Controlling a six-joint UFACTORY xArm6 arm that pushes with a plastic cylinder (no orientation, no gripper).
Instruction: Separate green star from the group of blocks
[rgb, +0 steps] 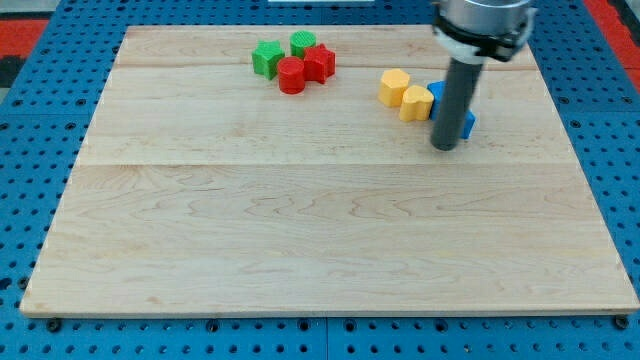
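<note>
Four blocks are sitting bunched near the counter's (200, 250) top edge, left of centre: the green star (266, 58) is lying at the view's left of the bunch, touching a red round block (291, 76) just below and to its right. A green round block (303, 43) is sitting at the top of the bunch, and a red star-like block (319, 62) is closing off the right side. Open wood is stretching to the star's left and below it, while the top edge is lying close behind. Further right, two yellow blocks (395, 87) (416, 102) are lying side by side, touching. A blue block (470, 122) is peeking out behind the rod. My tip (445, 147) is resting at the blue block, well apart from the star. No hand is showing, only the rod.
</note>
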